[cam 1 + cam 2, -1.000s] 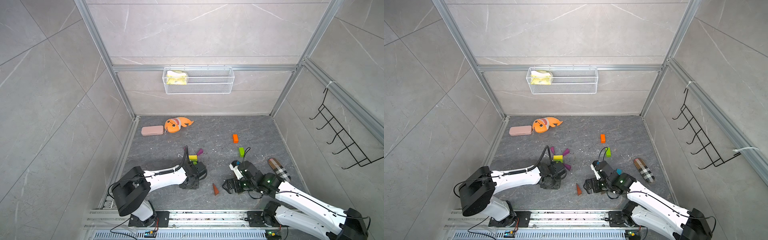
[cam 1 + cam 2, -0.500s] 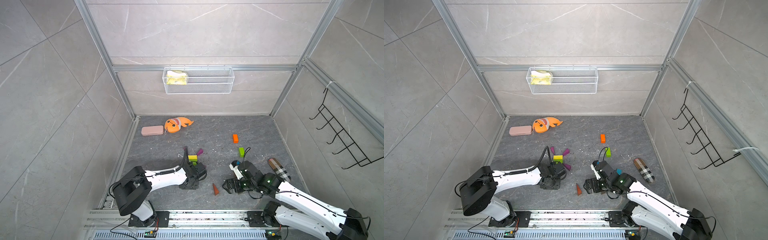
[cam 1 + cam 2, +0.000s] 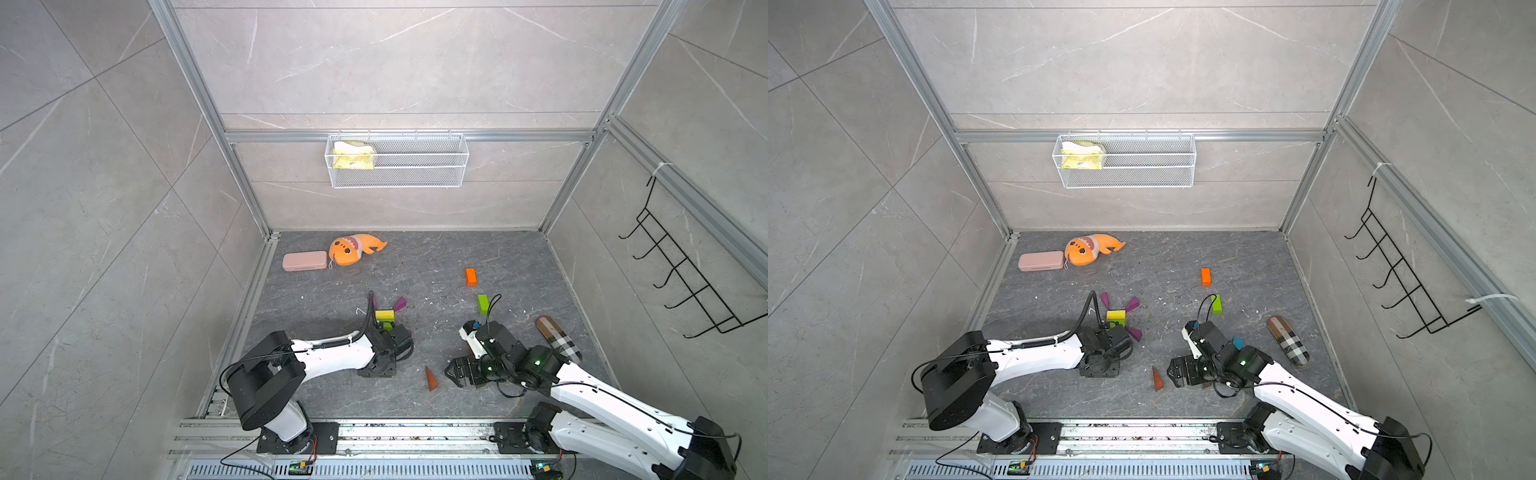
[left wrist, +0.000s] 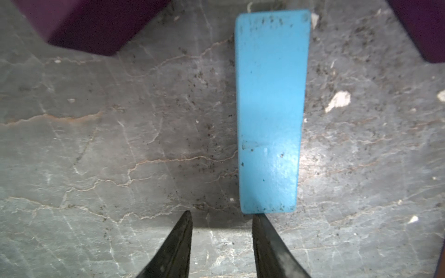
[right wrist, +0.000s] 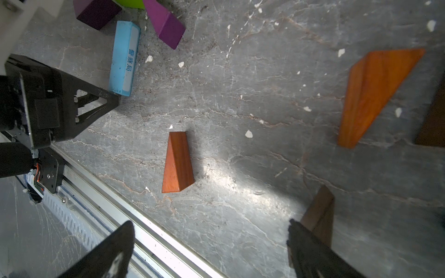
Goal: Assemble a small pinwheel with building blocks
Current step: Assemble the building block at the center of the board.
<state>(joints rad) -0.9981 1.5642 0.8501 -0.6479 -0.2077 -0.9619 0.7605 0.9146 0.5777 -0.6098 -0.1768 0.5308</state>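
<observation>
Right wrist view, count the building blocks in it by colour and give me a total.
purple wedges: 2
light-blue bar: 1
green block, only a sliver at the picture's edge: 1
red-brown wedge: 1
orange wedge: 1
dark brown wedges, one cut off by the edge: 2
Total: 8

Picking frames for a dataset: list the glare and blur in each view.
Left wrist: sheen on the light-blue bar, purple blocks out of focus. Right wrist: bright glare on the floor beside the reddish-brown wedge, right gripper blurred. Both top views: evenly lit, sharp.
</observation>
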